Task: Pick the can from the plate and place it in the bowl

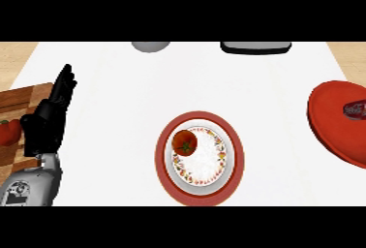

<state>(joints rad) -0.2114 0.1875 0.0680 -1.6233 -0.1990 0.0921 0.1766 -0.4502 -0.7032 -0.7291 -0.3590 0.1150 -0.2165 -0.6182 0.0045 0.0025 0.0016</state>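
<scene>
Counter (275, 92) lies open between bowl (214, 157) and right-edge plate (330, 123).

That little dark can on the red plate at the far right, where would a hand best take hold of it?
Probably round its curved sides, coming down from above: the can sits inside the red plate, whose rim would hinder a low sideways approach. The view's edge cuts the can off, so its exact pose is unclear.
</scene>
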